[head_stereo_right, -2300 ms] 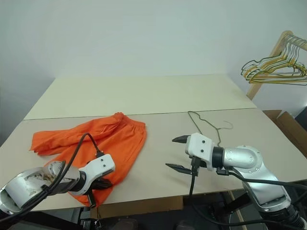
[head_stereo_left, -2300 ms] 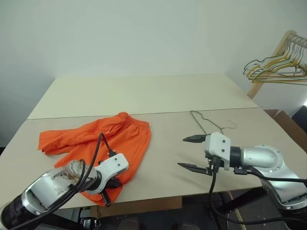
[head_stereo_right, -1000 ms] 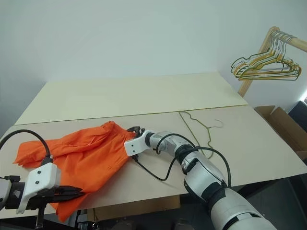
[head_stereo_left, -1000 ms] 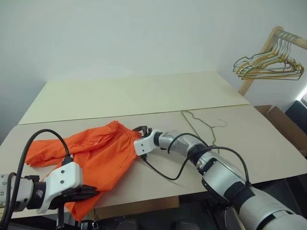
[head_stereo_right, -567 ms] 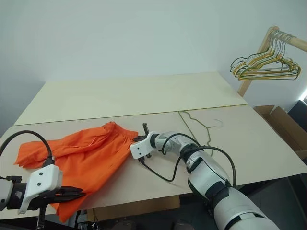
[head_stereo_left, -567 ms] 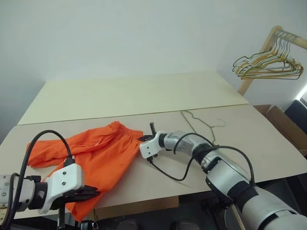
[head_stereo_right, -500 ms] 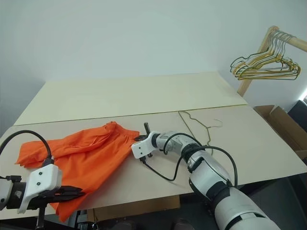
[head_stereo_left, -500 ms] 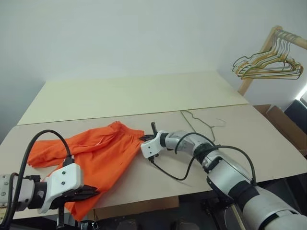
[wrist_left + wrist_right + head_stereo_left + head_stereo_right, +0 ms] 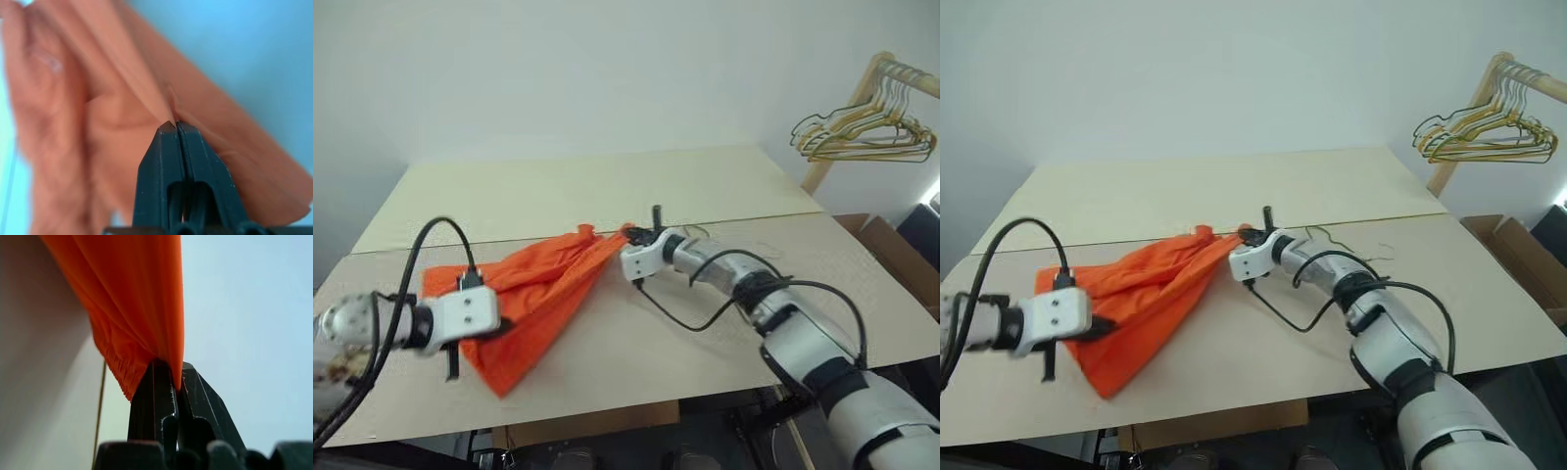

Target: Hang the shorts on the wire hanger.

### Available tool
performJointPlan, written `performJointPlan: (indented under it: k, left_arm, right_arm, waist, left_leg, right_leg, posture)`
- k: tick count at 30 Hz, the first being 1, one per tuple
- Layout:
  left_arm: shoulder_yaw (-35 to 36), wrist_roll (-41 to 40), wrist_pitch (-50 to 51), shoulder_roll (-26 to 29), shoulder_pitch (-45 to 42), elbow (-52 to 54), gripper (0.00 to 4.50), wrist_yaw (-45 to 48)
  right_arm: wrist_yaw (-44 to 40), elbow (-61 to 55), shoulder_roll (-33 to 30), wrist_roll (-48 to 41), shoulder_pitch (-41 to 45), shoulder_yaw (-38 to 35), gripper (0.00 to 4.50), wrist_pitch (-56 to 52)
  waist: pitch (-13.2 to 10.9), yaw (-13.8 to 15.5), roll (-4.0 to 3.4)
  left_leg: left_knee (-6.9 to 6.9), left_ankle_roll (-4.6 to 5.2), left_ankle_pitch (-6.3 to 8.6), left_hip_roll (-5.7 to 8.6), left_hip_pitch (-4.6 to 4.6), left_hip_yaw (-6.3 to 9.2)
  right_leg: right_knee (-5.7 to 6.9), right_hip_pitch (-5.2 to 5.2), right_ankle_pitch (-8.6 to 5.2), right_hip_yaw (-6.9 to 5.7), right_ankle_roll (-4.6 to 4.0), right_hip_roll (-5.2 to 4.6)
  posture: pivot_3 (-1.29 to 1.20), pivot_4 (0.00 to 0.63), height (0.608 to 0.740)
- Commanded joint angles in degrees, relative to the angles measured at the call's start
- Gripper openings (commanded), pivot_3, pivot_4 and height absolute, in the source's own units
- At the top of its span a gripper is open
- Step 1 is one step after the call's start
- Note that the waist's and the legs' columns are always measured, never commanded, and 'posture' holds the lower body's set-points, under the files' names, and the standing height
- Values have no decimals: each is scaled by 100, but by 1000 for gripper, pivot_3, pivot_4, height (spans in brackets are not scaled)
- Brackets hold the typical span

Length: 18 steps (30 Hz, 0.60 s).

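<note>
Stretching Orange Shorts Between Two Clenched Grippers

Orange shorts [image 9: 538, 294] lie on the table [image 9: 724, 333], pinched by the left gripper [image 9: 497, 325] and right gripper [image 9: 632, 235]. The wire hanger [image 9: 1351, 245], seemingly flat, lies just beyond the right arm.

shorts [image 9: 540, 289] on the table [image 9: 607, 196], left of the hanger [image 9: 1332, 238], rack [image 9: 871, 122] far right behind
</note>
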State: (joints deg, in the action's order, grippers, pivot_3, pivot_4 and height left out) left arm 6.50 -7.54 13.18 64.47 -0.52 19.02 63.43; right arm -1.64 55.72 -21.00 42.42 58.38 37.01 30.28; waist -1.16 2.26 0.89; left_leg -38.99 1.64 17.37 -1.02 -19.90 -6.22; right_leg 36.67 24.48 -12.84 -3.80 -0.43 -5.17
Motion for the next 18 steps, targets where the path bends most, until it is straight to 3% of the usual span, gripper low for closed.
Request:
performJointPlan:
  k: [1,6,9,12,14,18]
  left_arm:
    - [-237,290,-306,113,-231,-542,0,131]
    - [204,-338,-1109,585,-62,-763,0,1110]
    - [431,-521,-1517,733,79,-923,0,1434]
    - [725,-802,-1977,1006,237,-1075,0,2081]
    - [679,-853,-2088,1038,110,-1148,0,2108]
    - [7,-527,-1775,476,-1156,-1480,0,1259]
  right_arm:
    - [-637,-916,-846,-321,-499,-601,75,-620]
    - [-3010,-3922,-2384,-1628,-2046,-1076,75,-564]
    - [-3934,-4981,-2987,-2472,-2579,-1289,75,-620]
    - [-5185,-5886,-3765,-4030,-3018,-1452,75,-519]
    - [-5634,-6112,-3848,-4703,-3074,-1526,75,-749]
    - [-5580,-5664,-3056,-4983,-2398,-1634,75,-1469]
  waist:
    - [1,-55,1]
    - [-4,-134,7]
    - [-15,-187,10]
    - [-25,-173,11]
    - [-30,-155,16]
    - [-34,-131,20]
  left_leg:
    - [0,0,0,0,-1,-2]
    - [-7,19,11,-6,-43,12]
    - [-21,39,22,-5,-41,0]
    - [-31,96,55,-10,-30,-4]
    - [-35,107,62,-18,2,-4]
    - [-45,112,64,-29,29,-10]
  right_leg:
    - [1,2,0,3,0,2]
    - [-1,36,-6,-1,11,1]
    - [-6,44,-11,16,19,-5]
    - [-3,30,-12,14,23,-9]
    - [-11,-10,-13,3,25,-9]
    - [-37,-46,-16,3,64,3]
  posture:
    - [132,0,740]
    - [123,0,740]
    - [118,0,740]
    - [114,0,740]
    - [112,0,740]
    - [106,0,740]
